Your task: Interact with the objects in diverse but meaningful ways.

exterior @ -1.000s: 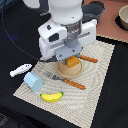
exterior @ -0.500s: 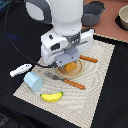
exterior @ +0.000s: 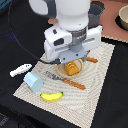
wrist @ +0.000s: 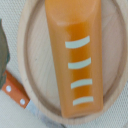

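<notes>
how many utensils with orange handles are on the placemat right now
2. One orange-handled utensil lies on the placemat between the bread block and the banana. A second orange handle pokes out on the exterior view's right of the gripper; the arm may hide others.

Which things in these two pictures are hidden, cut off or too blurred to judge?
- End effector: the exterior view shows it open below the arm's white wrist housing; the wrist view shows no fingers.
- Orange bread block: top edge covered by the arm in the exterior view.
- Wooden plate: rim cut by the wrist view's edges.
- Orange-handled knife: only partly in the wrist view.
</notes>
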Available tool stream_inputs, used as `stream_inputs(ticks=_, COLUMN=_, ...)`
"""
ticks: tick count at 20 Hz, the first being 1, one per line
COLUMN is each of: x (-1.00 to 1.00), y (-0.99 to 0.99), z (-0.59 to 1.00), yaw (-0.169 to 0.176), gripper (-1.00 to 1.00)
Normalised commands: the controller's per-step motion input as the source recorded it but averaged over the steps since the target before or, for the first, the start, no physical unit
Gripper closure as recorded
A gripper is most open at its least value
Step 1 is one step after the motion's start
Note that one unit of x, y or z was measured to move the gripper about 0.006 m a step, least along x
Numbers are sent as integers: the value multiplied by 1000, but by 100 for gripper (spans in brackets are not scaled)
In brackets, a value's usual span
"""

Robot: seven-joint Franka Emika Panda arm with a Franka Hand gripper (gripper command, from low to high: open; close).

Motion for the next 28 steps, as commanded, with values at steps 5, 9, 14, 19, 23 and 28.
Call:
stream_inputs(ticks=5, x=-64, y=-837, z=536, yaw=-4, gripper=-100)
stream_inputs(ticks=9, x=5, y=-794, z=227, yaw=37, gripper=-100)
stream_inputs(ticks=14, x=26, y=-398, z=29, yaw=195, gripper=-100)
stream_inputs(ticks=19, x=2, y=-355, z=14, yaw=224, gripper=-100)
stream_inputs(ticks=23, x=84, y=-578, z=0, yaw=186, gripper=-100)
stream_inputs(ticks=28, x=198, y=-714, z=0, yaw=139, gripper=-100)
